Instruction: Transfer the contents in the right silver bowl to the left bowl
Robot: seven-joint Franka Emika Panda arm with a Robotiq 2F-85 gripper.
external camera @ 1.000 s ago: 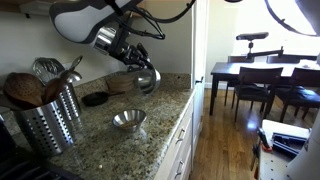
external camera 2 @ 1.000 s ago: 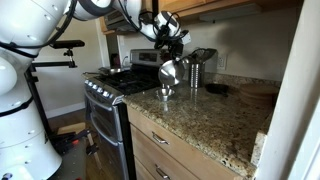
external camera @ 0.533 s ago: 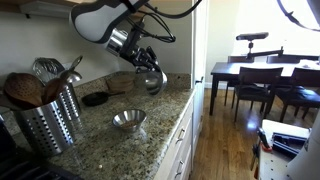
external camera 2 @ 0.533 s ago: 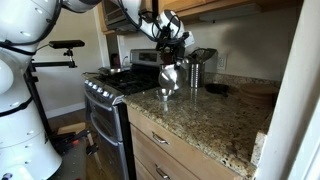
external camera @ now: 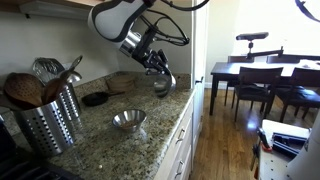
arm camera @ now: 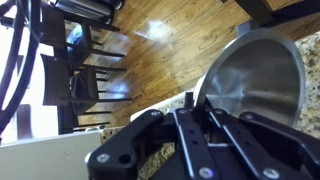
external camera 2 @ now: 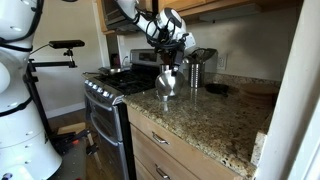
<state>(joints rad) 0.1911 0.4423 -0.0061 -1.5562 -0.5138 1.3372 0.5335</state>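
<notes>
Over the speckled granite counter (external camera: 105, 142), your gripper (external camera: 155, 68), clamped on the small shiny steel bowl (external camera: 163, 83) (bare inside), has drifted sideways from its steel twin (external camera: 128, 120): pour probably done.

I could read no text, label, brand or number in any of my views. Any marking on the stove (external camera 2: 105, 110) was too small for me to make out.
</notes>
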